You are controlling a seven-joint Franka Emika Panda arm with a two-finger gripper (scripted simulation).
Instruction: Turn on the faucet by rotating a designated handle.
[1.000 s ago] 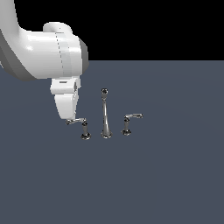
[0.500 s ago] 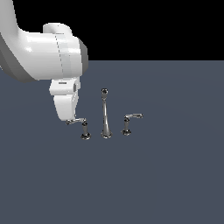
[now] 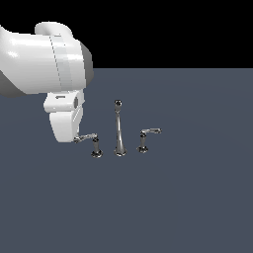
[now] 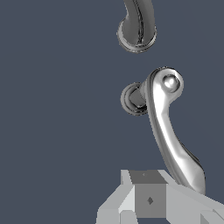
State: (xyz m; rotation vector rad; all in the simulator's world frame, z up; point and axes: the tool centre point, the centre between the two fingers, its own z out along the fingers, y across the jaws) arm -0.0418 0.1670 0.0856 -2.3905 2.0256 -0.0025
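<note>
My claw (image 4: 151, 199) is at the tip of the handle (image 3: 88, 137), by the exterior view's left of the faucet (image 3: 118, 129) | lever's long line runs from my claw to its post | can't tell if my claw is spread or pinching
</note>
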